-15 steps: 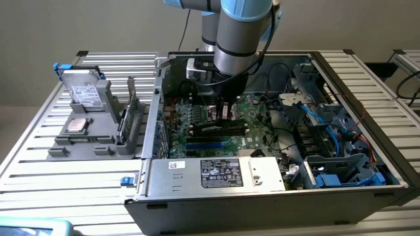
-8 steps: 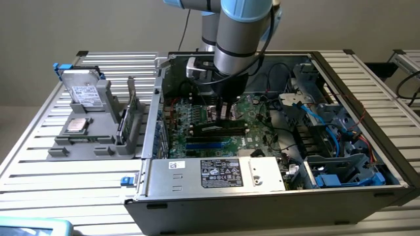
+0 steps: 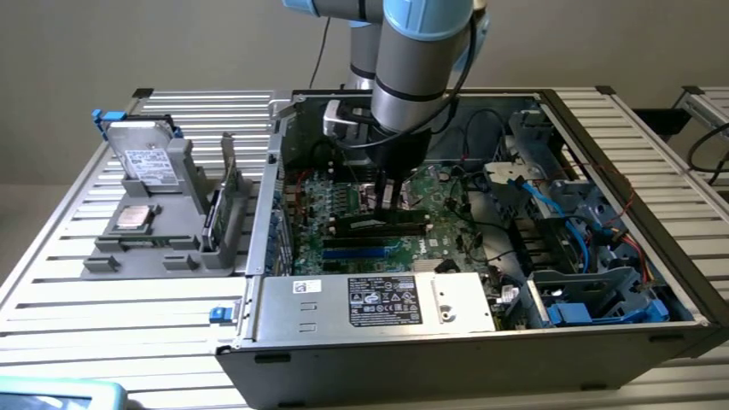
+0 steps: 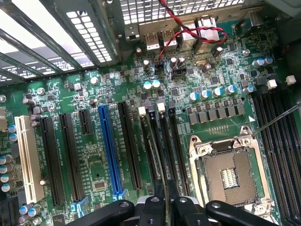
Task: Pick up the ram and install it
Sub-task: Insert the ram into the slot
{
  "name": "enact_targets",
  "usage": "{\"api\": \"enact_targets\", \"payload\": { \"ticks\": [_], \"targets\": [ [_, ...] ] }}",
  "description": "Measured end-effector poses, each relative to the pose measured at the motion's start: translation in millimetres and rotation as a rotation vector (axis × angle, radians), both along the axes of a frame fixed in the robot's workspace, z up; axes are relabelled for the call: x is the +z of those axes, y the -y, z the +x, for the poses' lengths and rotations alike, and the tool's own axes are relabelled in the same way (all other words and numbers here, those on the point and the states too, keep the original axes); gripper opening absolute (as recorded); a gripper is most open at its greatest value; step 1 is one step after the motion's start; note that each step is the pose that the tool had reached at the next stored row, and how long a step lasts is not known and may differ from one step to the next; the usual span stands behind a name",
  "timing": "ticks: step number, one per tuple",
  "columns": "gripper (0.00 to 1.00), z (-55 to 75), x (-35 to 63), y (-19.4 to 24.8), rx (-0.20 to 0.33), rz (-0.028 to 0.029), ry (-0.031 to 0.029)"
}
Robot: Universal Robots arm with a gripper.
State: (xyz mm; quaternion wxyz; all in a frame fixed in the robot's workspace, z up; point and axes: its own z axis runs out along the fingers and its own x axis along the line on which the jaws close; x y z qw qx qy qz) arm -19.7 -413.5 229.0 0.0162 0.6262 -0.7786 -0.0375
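The ram (image 3: 380, 225) is a long, dark, narrow stick lying along the black memory slots (image 3: 370, 242) of the green motherboard (image 3: 341, 201) inside the open computer case. My gripper (image 3: 387, 207) reaches straight down into the case and is shut on the ram's upper edge. From the wrist camera the ram (image 4: 156, 150) appears edge-on, running between two slots with white clips (image 4: 142, 111). My gripper (image 4: 165, 195) pinches it between its black fingers (image 4: 158, 200). How deep it sits in the slot I cannot tell.
A grey holder (image 3: 108, 256) on the exterior view's left carries a hard drive (image 3: 148, 162), a silver processor chip (image 3: 133, 218) and a green expansion card (image 3: 224, 209). The power supply (image 3: 376, 301) is in front, with cables and drive cages (image 3: 569, 222) at the right. An open processor socket (image 4: 225, 175) lies beside the slots.
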Motion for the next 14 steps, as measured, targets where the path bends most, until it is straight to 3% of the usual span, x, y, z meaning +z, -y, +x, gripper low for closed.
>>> {"api": "enact_targets", "payload": {
  "ticks": [14],
  "targets": [
    [0.14, -0.2, -1.8, 1.3, 0.022, 0.0001, 0.0]
  ]
}}
